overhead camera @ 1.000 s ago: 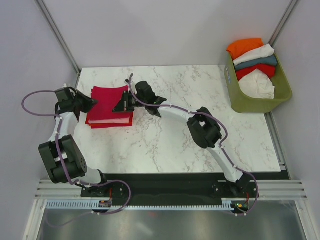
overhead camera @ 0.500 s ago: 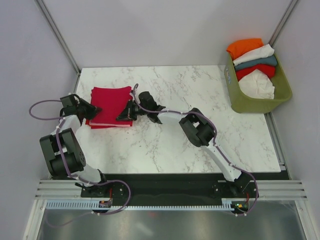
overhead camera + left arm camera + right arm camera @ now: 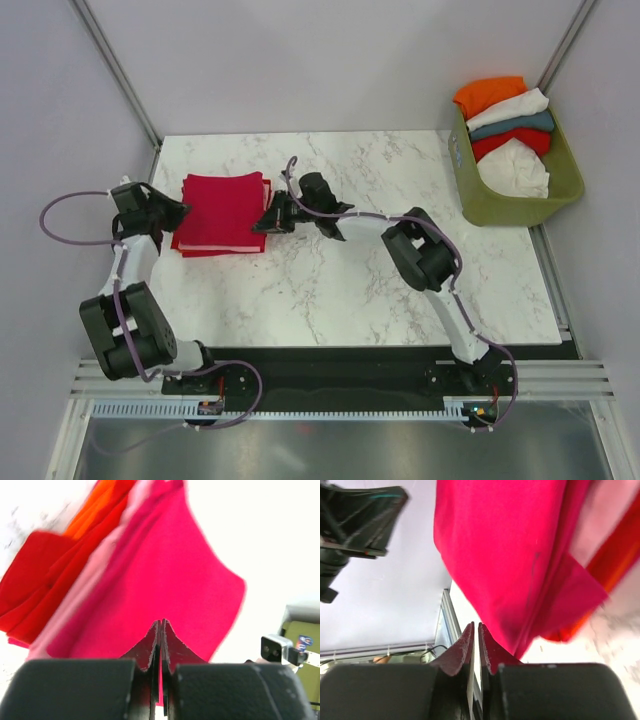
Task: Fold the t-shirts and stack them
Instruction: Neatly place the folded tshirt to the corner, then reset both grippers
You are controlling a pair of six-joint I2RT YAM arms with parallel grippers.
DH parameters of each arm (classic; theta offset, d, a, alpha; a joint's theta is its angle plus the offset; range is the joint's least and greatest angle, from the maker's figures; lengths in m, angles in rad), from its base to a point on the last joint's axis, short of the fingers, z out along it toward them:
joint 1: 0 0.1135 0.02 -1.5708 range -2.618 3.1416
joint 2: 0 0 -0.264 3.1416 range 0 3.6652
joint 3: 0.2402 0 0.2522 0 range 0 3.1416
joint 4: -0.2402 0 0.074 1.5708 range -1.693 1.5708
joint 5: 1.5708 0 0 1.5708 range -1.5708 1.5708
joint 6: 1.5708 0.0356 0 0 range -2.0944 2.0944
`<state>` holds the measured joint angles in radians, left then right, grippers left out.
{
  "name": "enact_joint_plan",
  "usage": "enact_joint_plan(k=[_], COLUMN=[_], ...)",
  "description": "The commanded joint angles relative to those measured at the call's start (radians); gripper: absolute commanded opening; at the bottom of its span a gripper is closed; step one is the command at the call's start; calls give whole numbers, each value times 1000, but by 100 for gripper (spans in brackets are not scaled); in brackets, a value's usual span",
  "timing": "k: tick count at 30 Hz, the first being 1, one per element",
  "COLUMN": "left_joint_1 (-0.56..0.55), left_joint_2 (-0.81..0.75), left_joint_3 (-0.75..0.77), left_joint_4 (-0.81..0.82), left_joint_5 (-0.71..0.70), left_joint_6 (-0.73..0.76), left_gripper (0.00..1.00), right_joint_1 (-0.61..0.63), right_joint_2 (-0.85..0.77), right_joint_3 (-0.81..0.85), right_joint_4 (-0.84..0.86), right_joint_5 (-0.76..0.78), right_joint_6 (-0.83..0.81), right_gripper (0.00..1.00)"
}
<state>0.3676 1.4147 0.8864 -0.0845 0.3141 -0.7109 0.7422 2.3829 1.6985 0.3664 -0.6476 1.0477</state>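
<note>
Folded crimson t-shirt (image 3: 222, 203) is flanked — likely for edge-squaring — by left gripper (image 3: 178, 211), shut, and right gripper (image 3: 260, 225), also shut.

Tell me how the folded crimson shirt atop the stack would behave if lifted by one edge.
Likely floppy: the crimson t-shirt is thin cloth, its edge curving loosely in the left wrist view. Its fold would probably fall open. Pushed, it may rumple over the pink shirt.
</note>
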Motion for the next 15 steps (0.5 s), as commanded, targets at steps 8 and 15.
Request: enact_joint_plan(k=[8, 15], left_joint_1=[-249, -614], left_joint_2=[-209, -227], left_joint_3=[16, 13], left_joint_4=[12, 68], left_joint_5=[-107, -240], left_joint_6=[34, 82], left_gripper=[2, 4], right_joint_1=[-112, -122], right_joint_2=[-486, -821], right_joint_3=[-315, -658], right_joint_4=[-240, -302], right_joint_5=[272, 641], right_joint_6=[-434, -594], right_gripper=[16, 18])
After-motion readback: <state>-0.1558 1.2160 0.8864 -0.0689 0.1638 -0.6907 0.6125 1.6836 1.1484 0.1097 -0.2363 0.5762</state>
